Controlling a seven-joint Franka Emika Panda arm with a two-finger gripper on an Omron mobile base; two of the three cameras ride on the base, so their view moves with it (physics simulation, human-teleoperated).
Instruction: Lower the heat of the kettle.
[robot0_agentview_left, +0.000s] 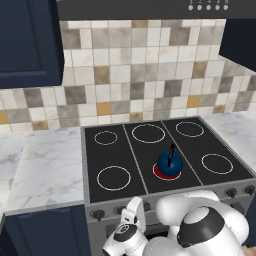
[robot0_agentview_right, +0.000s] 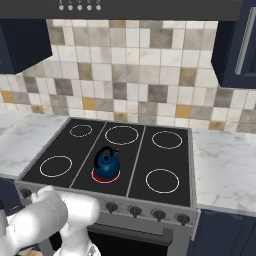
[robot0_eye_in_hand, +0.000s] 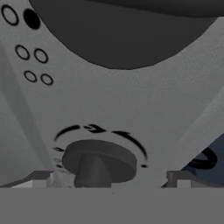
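Note:
The small dark-blue kettle (robot0_agentview_left: 169, 163) (robot0_agentview_right: 107, 161) with its thin black handle stands upright on the front middle burner, whose ring glows red (robot0_agentview_left: 166, 173) (robot0_agentview_right: 105, 175). My gripper (robot0_agentview_left: 135, 202) (robot0_eye_in_hand: 110, 180) is low in front of the stove's control panel, below the kettle. In the hand view a round grey knob (robot0_eye_in_hand: 99, 162) with dial marks around it sits close up between my two fingertips (robot0_eye_in_hand: 41, 178). The fingers stand wide apart and do not touch the knob. The gripper is open and holds nothing.
The black cooktop (robot0_agentview_left: 142, 150) (robot0_agentview_right: 80, 150) has several unlit burner rings. More knobs (robot0_agentview_left: 98, 215) (robot0_agentview_right: 159, 215) line the front panel. Marble counters (robot0_agentview_left: 47, 165) (robot0_agentview_right: 225, 165) flank the stove, with dark cabinets (robot0_agentview_left: 27, 42) and a hood above.

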